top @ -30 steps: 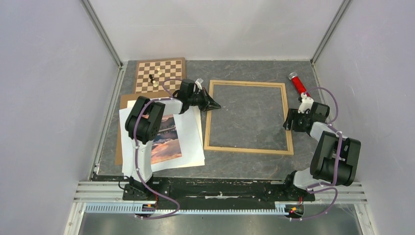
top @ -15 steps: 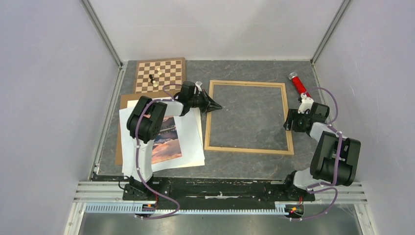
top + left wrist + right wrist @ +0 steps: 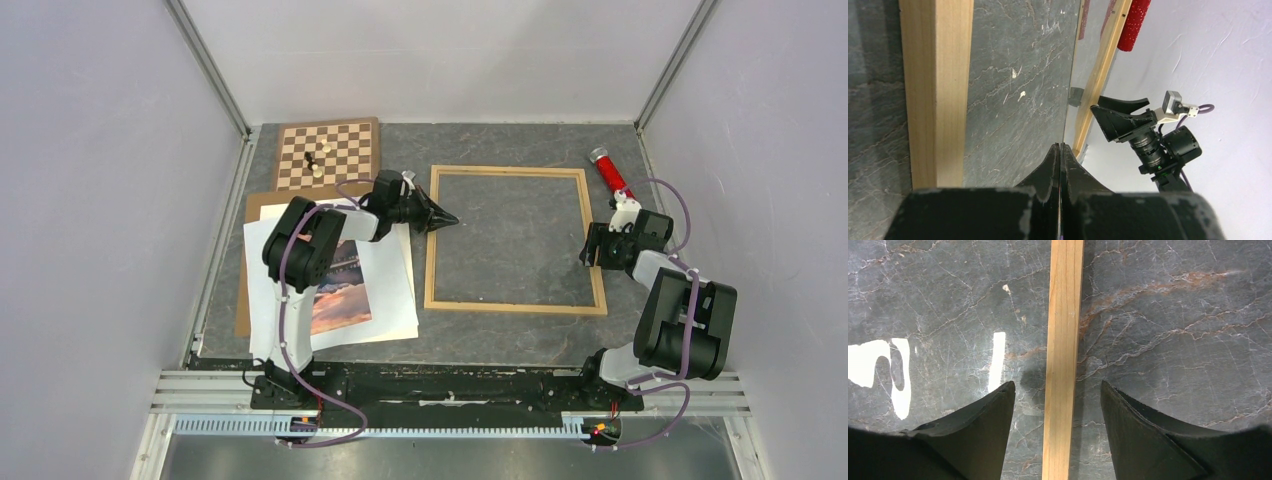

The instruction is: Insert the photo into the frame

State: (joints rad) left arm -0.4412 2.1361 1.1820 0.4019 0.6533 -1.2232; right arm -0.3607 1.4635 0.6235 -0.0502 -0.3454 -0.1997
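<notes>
At the far left lay the chessboard (image 3: 328,152). Nearer than it, the brown backing board (image 3: 262,201) carried white sheets (image 3: 385,285) with the photo (image 3: 340,300) on top, face up, partly under the left arm and just beside the frame. The left gripper (image 3: 450,219) was clenched on nothing. Its joined tips reached just past the frame's left rail, over the table (image 3: 500,340) inside the opening; whether they touched the surface could not be told. The frame (image 3: 515,306) lay flat in the middle with nothing in it. At its right rail the right gripper (image 3: 590,250) stood released, one finger on either side of the wood and neither touching it. A red cylinder (image 3: 608,172) lay at the far right.

The step in hand appeared to be securing the frame. To do it well, the right jaws should probably drop squarely over the rail and close with the wood centred, so it neither twists nor skids. The left tips could bear against the rail's inner edge as a stop. Only then would fetching the photo make sense.
</notes>
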